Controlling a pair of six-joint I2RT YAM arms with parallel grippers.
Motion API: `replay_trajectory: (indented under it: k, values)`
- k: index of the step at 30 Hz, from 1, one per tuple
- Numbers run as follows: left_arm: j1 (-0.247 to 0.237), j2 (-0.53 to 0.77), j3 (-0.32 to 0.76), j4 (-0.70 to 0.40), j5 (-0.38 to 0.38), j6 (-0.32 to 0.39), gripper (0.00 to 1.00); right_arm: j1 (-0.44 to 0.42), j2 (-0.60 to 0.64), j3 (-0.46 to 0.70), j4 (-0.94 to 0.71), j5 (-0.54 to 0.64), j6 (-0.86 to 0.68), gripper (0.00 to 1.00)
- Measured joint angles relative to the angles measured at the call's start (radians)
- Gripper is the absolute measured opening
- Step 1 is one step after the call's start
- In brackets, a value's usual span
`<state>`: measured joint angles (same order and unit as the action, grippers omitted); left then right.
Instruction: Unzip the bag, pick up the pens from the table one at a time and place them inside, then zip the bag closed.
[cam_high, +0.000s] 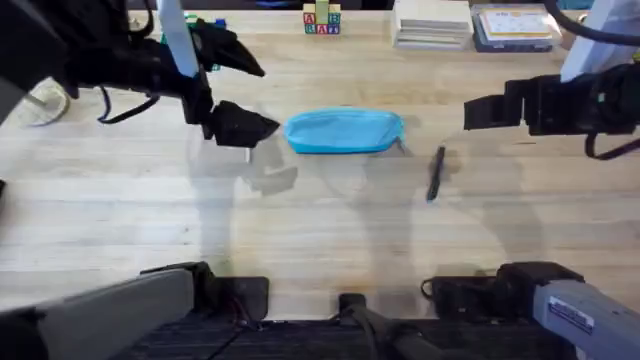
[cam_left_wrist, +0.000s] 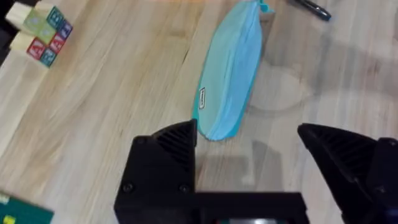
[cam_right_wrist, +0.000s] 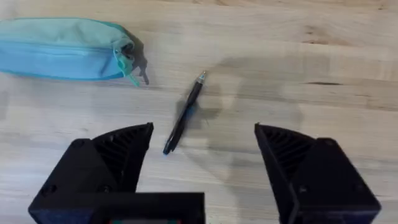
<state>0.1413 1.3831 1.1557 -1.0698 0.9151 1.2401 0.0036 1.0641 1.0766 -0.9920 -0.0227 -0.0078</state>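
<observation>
Left gripper (cam_high: 243, 95) open, hovering just beside bag's left end | bag (cam_high: 343, 131) flat at table (cam_high: 320, 230) centre, zipper apparently closed | one pen (cam_high: 435, 173) on table right of bag | right gripper (cam_right_wrist: 202, 152) open above pen | unzipping, loading, closing all pending.

a small stack of lettered toy blocks (cam_high: 322, 20) stood at the far edge of the surface, near the middle; the left wrist view showed the same blocks (cam_left_wrist: 43, 34) with red, green and blue faces carrying letters. to the right of them lay a pile of pale papers or thin books (cam_high: 431, 24), and just beside that a flat grey tray or folder (cam_high: 513, 27) with a light sheet on top. a green, flat object (cam_left_wrist: 22, 213) sat near the far left side, only partly visible. a pale round object lay at the left edge.
</observation>
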Motion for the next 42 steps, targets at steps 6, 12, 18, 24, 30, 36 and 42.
replay_trajectory:
  k: [6,12,18,24,30,36,42]
  values:
    - [0.000,0.101,0.000,0.004,0.093,0.123,0.990,0.000,0.000,0.000,0.000,0.000,0.000,0.997]
    - [0.000,0.215,0.000,0.065,0.180,0.195,0.991,0.000,0.000,0.000,0.000,0.000,0.000,0.996]
    - [0.000,0.325,0.000,0.166,0.265,0.216,0.993,0.000,0.000,0.000,0.000,0.000,0.000,0.995]
    - [0.000,0.399,0.001,0.196,0.304,0.220,0.993,0.000,0.000,0.000,0.000,0.000,0.000,0.996]
    - [0.000,0.462,0.002,0.200,0.317,0.220,0.993,0.000,0.000,0.000,0.000,0.000,0.000,0.996]
    - [0.000,0.481,0.002,0.198,0.290,0.220,0.993,0.000,0.000,0.000,0.000,0.000,0.000,0.997]
    - [-0.004,0.481,0.003,0.187,0.244,0.220,0.993,0.000,0.000,0.000,0.000,0.000,0.000,0.996]
